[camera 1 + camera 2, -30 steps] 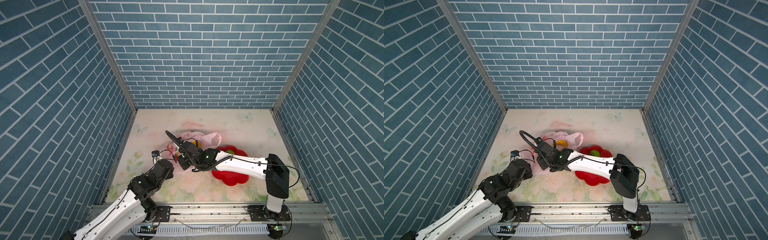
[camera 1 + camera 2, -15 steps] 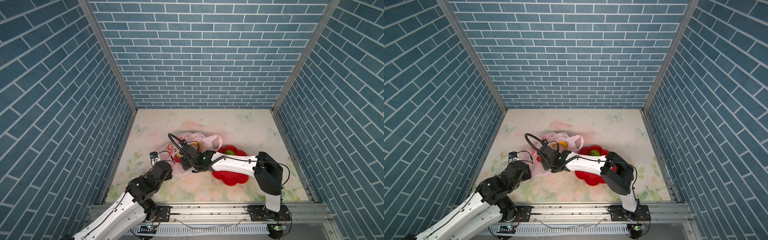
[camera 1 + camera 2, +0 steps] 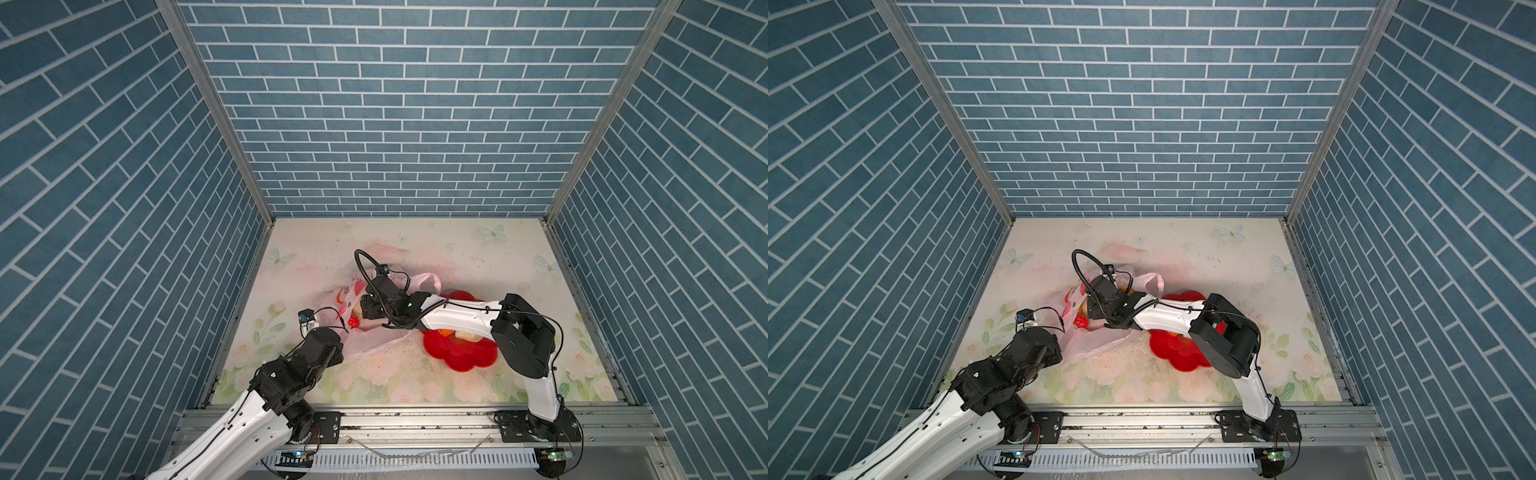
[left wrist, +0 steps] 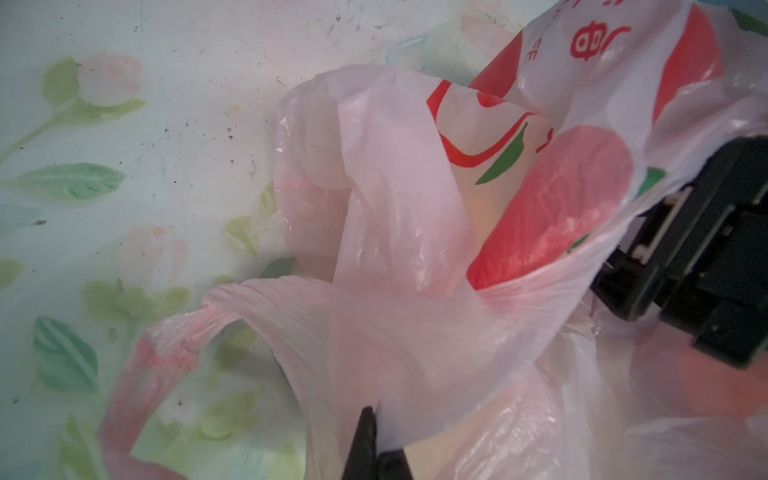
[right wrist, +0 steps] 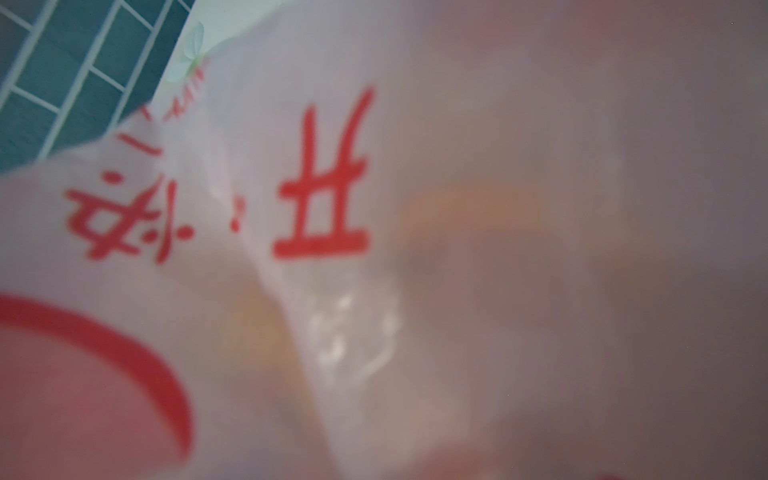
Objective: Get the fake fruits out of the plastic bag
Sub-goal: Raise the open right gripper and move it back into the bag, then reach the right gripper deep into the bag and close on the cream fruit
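On the floral worktop (image 3: 457,257) the pale-pink plastic bag (image 3: 374,340) lies just beside a red flower-shaped dish (image 3: 457,353). The left hand (image 4: 376,453) pinches the bag's film. The right hand (image 3: 365,305) reaches inside, its fingers hidden, so I cannot tell its state. A red fruit (image 3: 354,323) shows at the bag's mouth.

Top views bright, even, sharp; right wrist view v. blurry, plastic bag (image 5: 291,208) out of focus.

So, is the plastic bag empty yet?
Not empty: a red fruit sits in the mouth of the plastic bag, and an orange shape shows through its film in the right wrist view.
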`<act>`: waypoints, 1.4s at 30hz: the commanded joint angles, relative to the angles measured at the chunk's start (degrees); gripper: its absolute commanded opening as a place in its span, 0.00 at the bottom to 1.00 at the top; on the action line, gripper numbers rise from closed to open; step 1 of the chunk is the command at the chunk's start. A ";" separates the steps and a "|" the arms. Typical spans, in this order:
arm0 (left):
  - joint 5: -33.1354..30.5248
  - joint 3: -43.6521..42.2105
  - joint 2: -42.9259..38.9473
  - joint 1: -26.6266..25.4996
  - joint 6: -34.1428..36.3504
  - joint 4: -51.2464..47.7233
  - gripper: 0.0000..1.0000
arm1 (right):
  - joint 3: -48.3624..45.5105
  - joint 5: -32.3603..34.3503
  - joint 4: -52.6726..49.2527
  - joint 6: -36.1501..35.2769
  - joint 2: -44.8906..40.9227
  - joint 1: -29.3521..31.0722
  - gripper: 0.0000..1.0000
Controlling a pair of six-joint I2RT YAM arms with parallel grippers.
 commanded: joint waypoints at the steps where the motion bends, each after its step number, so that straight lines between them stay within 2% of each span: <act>1: 0.96 -1.33 -0.27 -0.20 -0.35 -0.91 0.00 | 2.78 -2.39 4.29 5.05 1.94 -0.20 0.76; 21: 2.11 -1.95 -1.49 -0.20 -0.41 0.09 0.00 | 6.34 -3.39 2.70 10.75 7.23 -1.10 0.78; 32: 2.05 -1.76 -1.28 -0.20 -0.17 0.13 0.00 | 7.90 -3.09 2.44 11.87 10.34 -1.37 0.74; 39: 2.00 -1.75 -0.97 -0.20 -0.18 0.74 0.00 | 7.08 -2.88 3.53 12.75 11.29 -1.66 0.64; 42: 1.67 -1.61 -0.86 -0.20 -0.31 0.66 0.00 | 6.49 -3.00 4.36 12.87 11.09 -1.92 0.56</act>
